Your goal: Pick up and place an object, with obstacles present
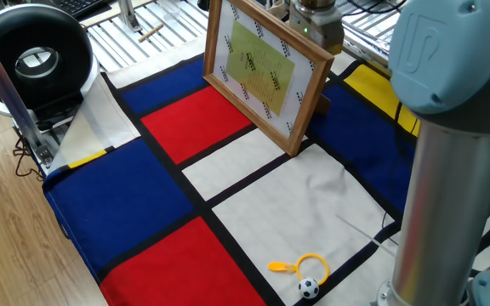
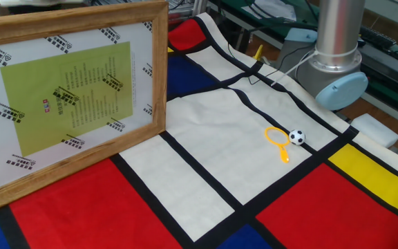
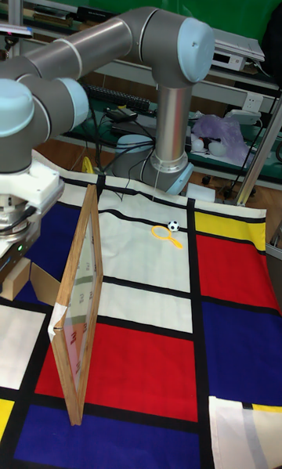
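Tan wooden cube [image 3: 17, 279], rigid and likely light, sits behind the picture frame [image 3: 78, 312]; grip opposite flat faces. Gripper [image 3: 12, 238] opening indiscernible.

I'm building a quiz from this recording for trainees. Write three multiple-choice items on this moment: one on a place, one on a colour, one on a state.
1. Where does the small football lie?
A. on a white patch beside the yellow ring
B. on a red patch against the picture frame
C. on top of the wooden cube

2. What colour is the sheet inside the picture frame?
A. blue
B. yellow-green
C. black

3. How does the picture frame stand?
A. flat on the cloth
B. upright on its long edge
C. hanging from the gripper

Answers:
1. A: both fixed views show ball and ring side by side on white cloth, near the arm's base.
2. B: the other fixed view shows a yellow-green sheet on the white panel.
3. B: the tall fixed view shows it edge-on, standing, with the wooden cube behind it.
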Tool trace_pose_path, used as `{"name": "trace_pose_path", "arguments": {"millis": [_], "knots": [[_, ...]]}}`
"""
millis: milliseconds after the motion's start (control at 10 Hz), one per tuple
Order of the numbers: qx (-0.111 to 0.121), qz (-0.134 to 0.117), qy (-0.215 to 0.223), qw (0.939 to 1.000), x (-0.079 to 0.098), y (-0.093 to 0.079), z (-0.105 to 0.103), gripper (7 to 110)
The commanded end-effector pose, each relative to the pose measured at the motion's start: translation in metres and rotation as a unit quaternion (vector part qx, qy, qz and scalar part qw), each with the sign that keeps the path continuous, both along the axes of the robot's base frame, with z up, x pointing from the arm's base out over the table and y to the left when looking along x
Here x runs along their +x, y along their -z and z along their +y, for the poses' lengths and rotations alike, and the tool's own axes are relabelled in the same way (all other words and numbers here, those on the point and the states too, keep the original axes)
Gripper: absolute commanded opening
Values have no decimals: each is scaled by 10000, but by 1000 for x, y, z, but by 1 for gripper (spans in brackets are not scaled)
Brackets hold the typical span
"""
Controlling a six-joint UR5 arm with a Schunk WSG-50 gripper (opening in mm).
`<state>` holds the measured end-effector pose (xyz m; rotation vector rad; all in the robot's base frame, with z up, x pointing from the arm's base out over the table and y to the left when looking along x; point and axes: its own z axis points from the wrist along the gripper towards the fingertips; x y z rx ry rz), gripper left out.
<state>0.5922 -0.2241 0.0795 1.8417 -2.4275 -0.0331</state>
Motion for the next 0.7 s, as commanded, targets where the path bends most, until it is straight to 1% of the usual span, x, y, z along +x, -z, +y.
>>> {"name": "trace_pose_path", "arguments": {"millis": [0, 100, 200, 300, 500, 600], "knots": [[-91, -1, 15, 10000, -9, -27, 0, 7], [-93, -9, 30, 10000, -10, -31, 2, 7], [-121, -31, 6, 9999, -8, -38, 1, 7], [-164, -105, -45, 9998, -4, -49, 0, 7], [-80, -205, -57, 9997, -2, -61, 9, 7], [-112, -297, -47, 9995, 1, -69, 10, 7]]}}
